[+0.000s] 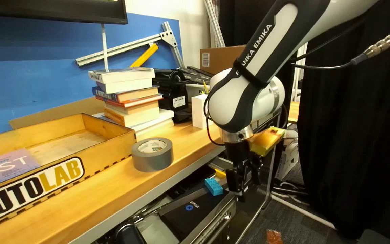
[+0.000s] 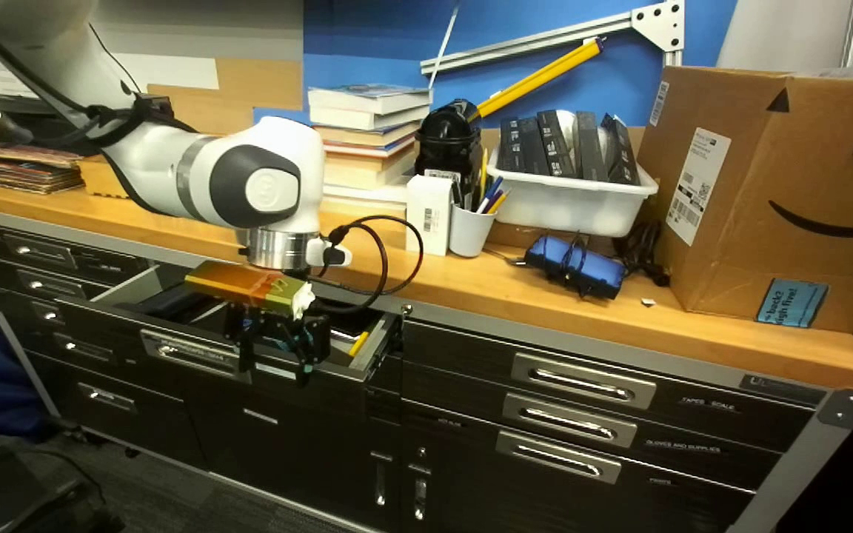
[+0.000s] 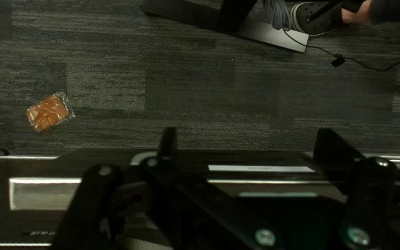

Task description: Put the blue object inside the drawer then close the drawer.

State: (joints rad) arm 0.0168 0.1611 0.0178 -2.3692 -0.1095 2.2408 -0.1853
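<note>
Textured carpet (image 3: 207,90) gives open room before the pulled-out metal drawer (image 2: 119,337). The pincer (image 3: 248,146) is released, jaws wide apart, above the drawer's front edge. Inside the drawer, a studded light-blue brick (image 1: 214,186) lies on or beside the black iFixit box (image 1: 195,217); cannot tell which. Behind: wooden counter (image 2: 463,285), cylindrical duct-tape roll (image 1: 152,159) near its edge.

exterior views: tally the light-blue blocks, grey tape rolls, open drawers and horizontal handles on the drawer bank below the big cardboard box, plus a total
Light-blue block: 1
Grey tape roll: 1
Open drawer: 1
Horizontal handles: 3
Total: 6
</note>
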